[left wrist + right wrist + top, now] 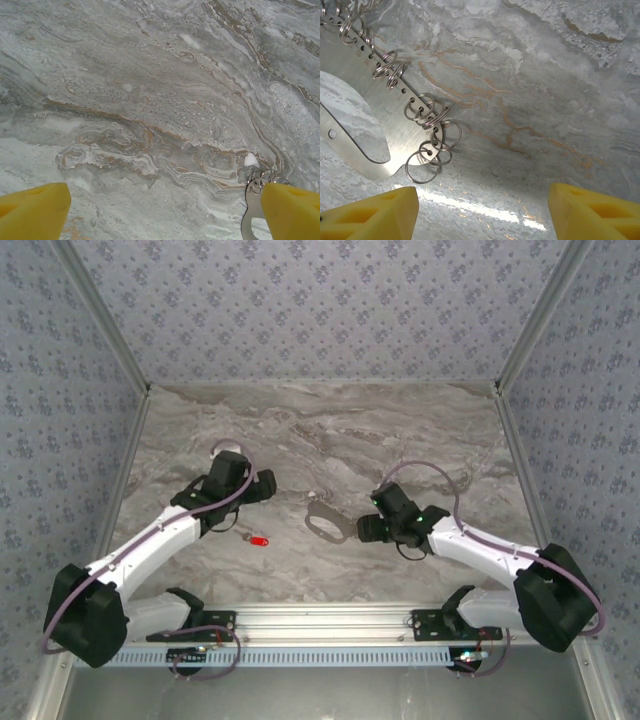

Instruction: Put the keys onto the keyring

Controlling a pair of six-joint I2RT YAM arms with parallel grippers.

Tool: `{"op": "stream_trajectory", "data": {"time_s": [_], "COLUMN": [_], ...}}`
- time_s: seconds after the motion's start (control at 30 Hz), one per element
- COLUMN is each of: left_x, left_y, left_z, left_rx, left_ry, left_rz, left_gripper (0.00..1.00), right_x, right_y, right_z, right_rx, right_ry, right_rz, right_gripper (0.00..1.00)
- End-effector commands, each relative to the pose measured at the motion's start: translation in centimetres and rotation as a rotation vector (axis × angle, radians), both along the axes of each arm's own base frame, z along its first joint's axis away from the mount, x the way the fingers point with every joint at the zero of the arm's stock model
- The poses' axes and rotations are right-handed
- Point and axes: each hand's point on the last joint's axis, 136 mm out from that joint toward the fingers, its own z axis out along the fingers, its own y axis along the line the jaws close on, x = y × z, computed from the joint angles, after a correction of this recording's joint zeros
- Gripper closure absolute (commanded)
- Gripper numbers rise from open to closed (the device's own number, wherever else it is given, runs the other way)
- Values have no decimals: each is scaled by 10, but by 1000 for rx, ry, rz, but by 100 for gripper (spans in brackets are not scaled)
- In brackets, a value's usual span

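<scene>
Veined grey marble tabletop (pixel 330 430), patterned walls (pixel 300 300); left tool (pixel 165 207) and right tool (pixel 482 210) both apart, empty; keyring (pixel 375 95) cropped at right-wrist frame edge.

Tiny red-headed key (pixel 259 541) lying flat, grey metal keyring (pixel 380 107) flat nearby, apart
</scene>
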Motion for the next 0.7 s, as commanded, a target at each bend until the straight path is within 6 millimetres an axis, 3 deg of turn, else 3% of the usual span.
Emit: {"op": "stream_trajectory", "data": {"time_s": [0.0,0.3,0.5,0.67], "left_x": [4,-2,-3,-5], "left_y": [-11,-17,-18,-19], "left_z": [9,3,-2,-2], "left_rx": [-29,-74,-88,-95], "left_ry": [-28,-8,-7,-5], "left_rz": [-38,-60,-59,-63], "left_gripper": [2,2,2,2], "right_x": [-2,-9,-17,-11], "right_y": [-8,9,28,39], "right_z": [0,-13,-19,-21], "right_rx": [-36,-10,-40,-80], "right_ry": [16,60,59,50], "right_rz": [-35,11,80,109], "right_gripper": [30,50,51,52]}}
